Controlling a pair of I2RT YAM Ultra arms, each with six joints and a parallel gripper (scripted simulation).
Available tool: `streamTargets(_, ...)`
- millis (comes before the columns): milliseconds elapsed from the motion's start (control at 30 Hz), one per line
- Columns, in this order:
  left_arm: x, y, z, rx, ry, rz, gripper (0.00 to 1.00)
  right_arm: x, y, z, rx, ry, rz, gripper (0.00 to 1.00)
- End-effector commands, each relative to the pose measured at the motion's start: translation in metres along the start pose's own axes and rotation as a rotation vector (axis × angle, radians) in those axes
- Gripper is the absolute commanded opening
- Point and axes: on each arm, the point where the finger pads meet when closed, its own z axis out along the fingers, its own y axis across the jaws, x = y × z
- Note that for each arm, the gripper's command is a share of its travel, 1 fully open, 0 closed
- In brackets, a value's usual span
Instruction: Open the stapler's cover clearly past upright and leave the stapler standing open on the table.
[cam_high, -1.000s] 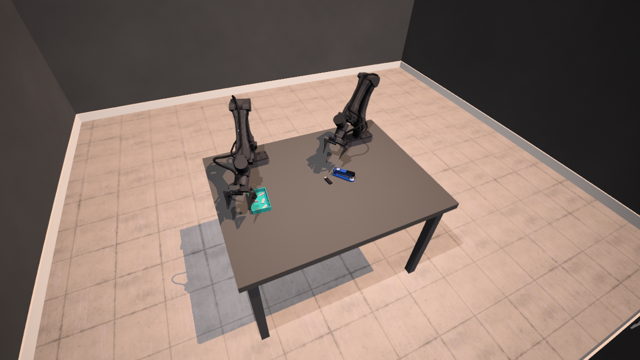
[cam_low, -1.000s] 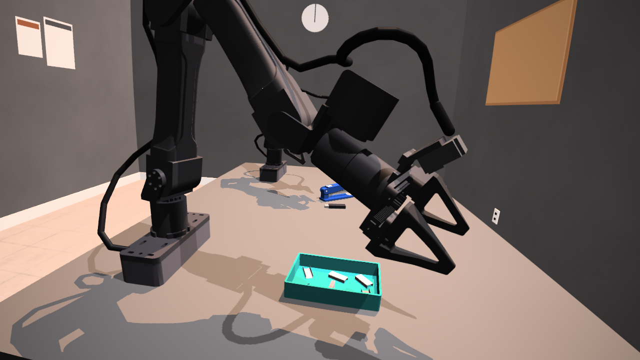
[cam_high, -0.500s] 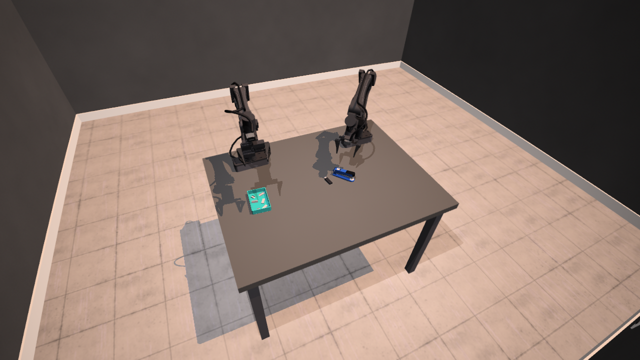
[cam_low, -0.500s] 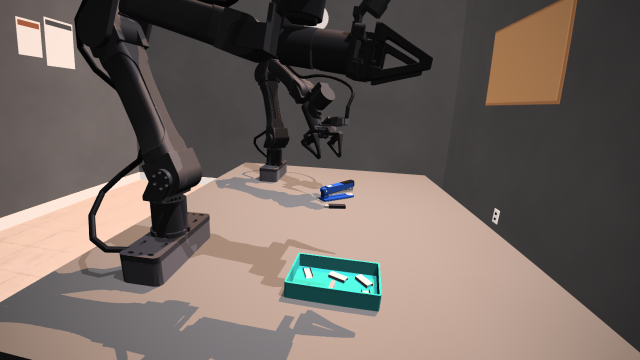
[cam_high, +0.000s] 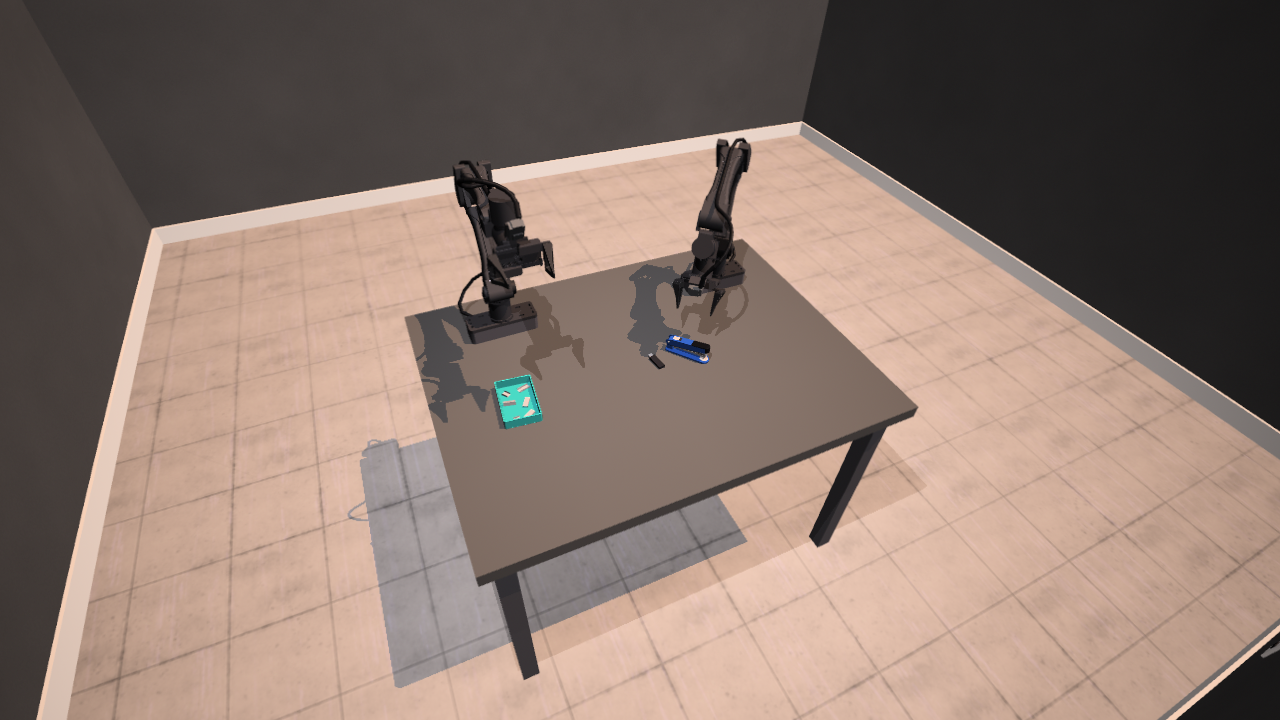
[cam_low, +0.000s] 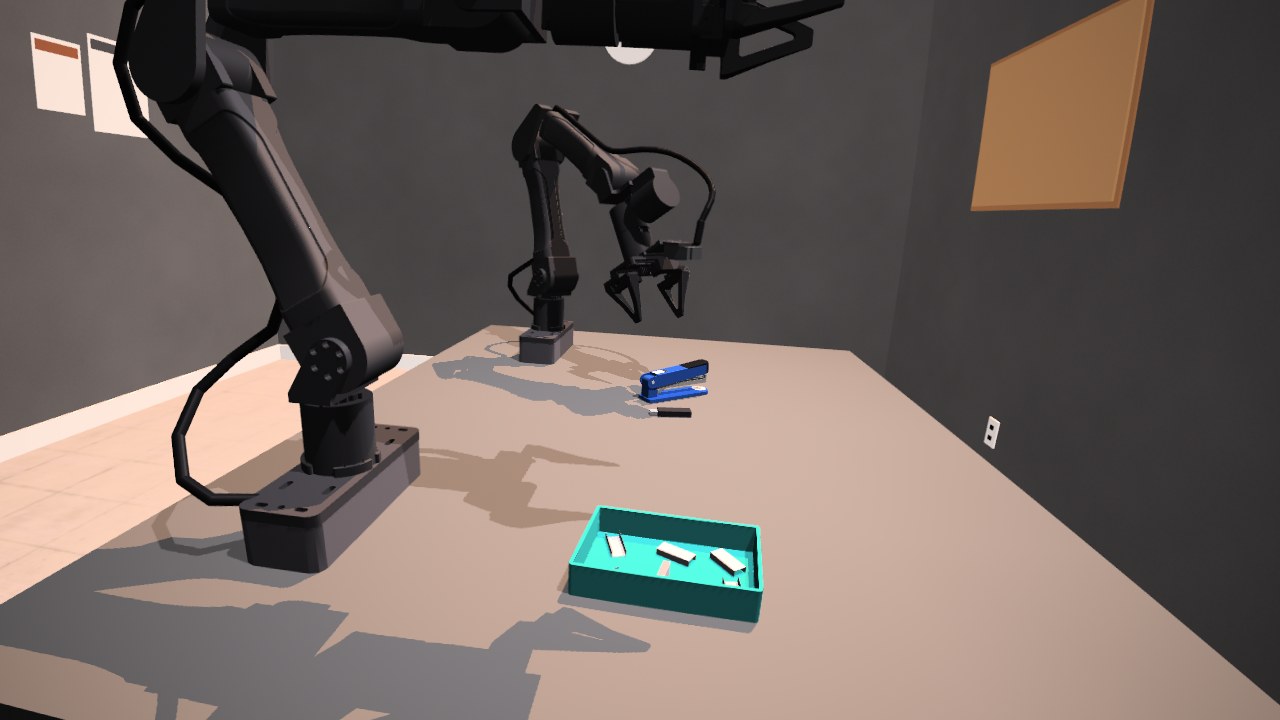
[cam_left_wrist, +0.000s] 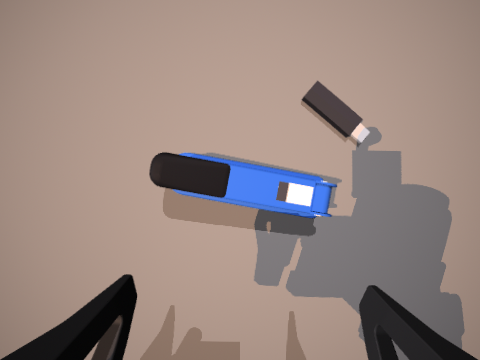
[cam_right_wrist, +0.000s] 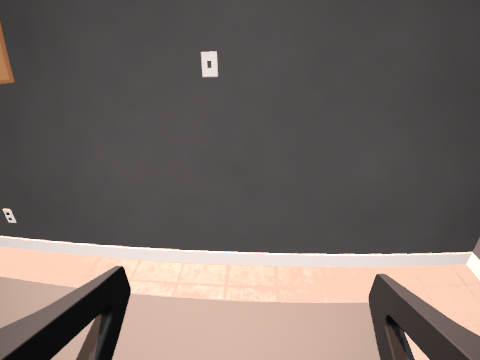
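Note:
The blue stapler (cam_high: 687, 349) with a black cover tip lies closed and flat on the table; it also shows in the exterior view (cam_low: 674, 378) and the left wrist view (cam_left_wrist: 243, 183). My left gripper (cam_high: 697, 293) is open and empty, hovering above the table just behind the stapler, apart from it; it also shows in the exterior view (cam_low: 649, 291) and the left wrist view (cam_left_wrist: 248, 286). My right gripper (cam_high: 539, 257) is open and empty, raised high near its base and pointing out level; in the right wrist view (cam_right_wrist: 250, 274) it faces the wall.
A small black USB stick (cam_high: 656, 361) lies beside the stapler, seen also in the left wrist view (cam_left_wrist: 334, 110). A teal tray (cam_high: 518, 401) with several small pale pieces sits in front of the right arm's base (cam_high: 497, 320).

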Motion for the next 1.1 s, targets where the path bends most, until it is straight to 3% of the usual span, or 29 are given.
streamTargets(0,-0.007,0.002,-0.005,0.005,-0.01,0.0,1.0,-0.024,0.003,-0.01,-0.005,-0.042,-0.005,1.0)
streamTargets(500,-0.003,0.0,-0.004,0.009,-0.002,0.005,1.0,-0.015,0.002,-0.007,-0.003,-0.021,-0.005,1.0)
streamTargets(633,0.001,0.002,-0.003,0.009,0.034,0.097,0.55,-0.015,0.002,-0.007,-0.003,-0.021,-0.005,1.0)
streamTargets(700,0.001,0.002,-0.003,0.009,0.034,0.097,0.55,-0.015,0.002,-0.007,-0.003,-0.021,-0.005,1.0)
streamTargets(733,0.002,0.002,-0.002,0.011,0.047,0.14,0.46,-0.015,0.002,-0.007,-0.003,-0.021,-0.005,1.0)
streamTargets(1067,-0.005,0.003,0.011,0.07,0.18,0.614,0.46,-0.015,0.002,-0.007,-0.003,-0.021,-0.005,1.0)
